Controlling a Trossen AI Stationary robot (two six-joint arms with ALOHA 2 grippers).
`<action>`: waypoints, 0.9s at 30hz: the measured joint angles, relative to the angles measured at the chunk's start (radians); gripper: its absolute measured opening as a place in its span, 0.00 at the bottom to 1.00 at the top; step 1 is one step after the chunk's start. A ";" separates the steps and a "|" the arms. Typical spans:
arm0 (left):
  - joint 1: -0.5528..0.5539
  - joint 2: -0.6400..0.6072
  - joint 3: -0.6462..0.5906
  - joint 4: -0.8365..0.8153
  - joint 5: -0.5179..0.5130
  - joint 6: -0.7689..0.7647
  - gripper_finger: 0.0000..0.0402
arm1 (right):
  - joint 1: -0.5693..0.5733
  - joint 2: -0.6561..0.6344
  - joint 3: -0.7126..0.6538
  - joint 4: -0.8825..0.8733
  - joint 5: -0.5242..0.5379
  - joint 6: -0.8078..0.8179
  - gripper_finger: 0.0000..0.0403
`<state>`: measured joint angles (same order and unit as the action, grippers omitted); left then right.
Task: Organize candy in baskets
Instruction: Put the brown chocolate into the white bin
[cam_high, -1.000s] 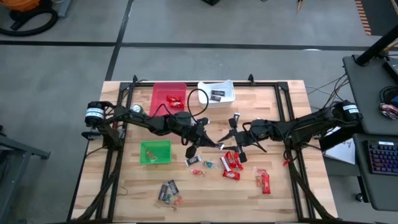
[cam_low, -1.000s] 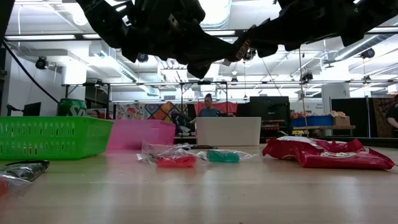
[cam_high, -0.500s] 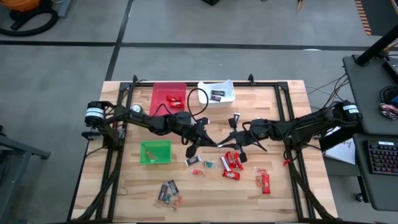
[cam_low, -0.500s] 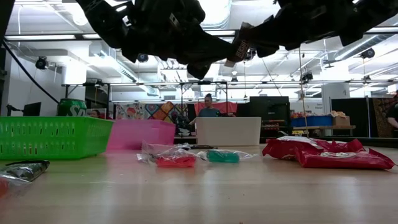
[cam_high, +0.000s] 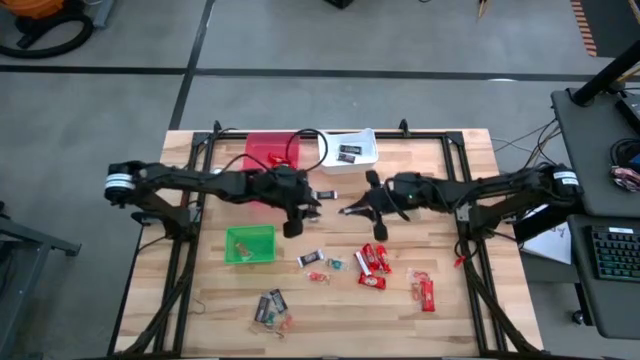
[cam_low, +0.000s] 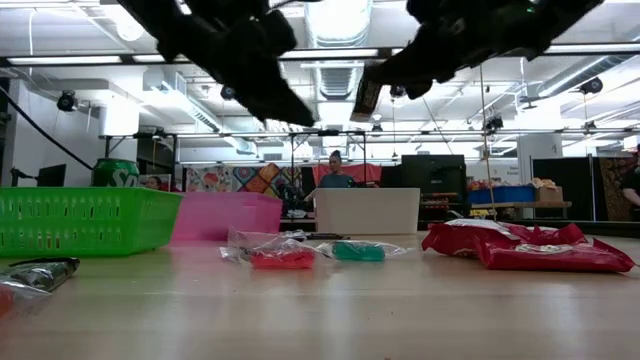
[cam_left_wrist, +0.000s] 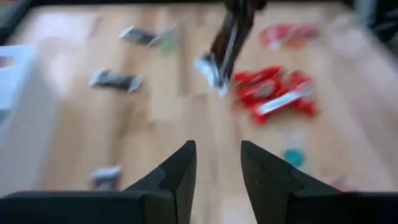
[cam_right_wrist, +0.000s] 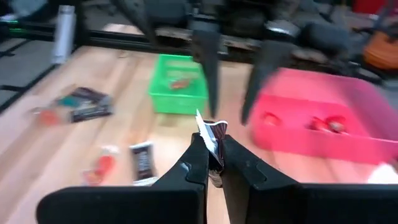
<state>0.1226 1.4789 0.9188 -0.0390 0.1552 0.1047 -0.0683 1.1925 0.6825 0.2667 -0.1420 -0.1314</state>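
Two dark jointed arms, black cables, seemingly pale wrist bands.

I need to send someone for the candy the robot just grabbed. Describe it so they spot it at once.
Start at the white basket at the table's far edge; just in front of it the right gripper hangs above the wood. Pinched between its fingers is a dark mini bar with a silvery crimped end. It is the only sweet up in the air; the rest lie on the table or in baskets.
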 joint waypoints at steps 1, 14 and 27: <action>0.000 -0.024 0.000 -0.043 -0.036 0.012 0.28 | -0.017 0.000 0.014 -0.023 0.014 0.000 0.04; 0.000 -0.216 0.000 -0.428 -0.312 0.106 0.28 | -0.364 0.071 0.118 -0.111 0.090 0.117 0.04; 0.038 -0.222 0.000 -0.411 -0.382 0.126 0.28 | -0.577 0.456 0.414 -0.253 0.089 0.191 0.08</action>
<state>0.1608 1.2568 0.9188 -0.4496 -0.2272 0.2309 -0.6456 1.6482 1.0961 0.0139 -0.0531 0.0593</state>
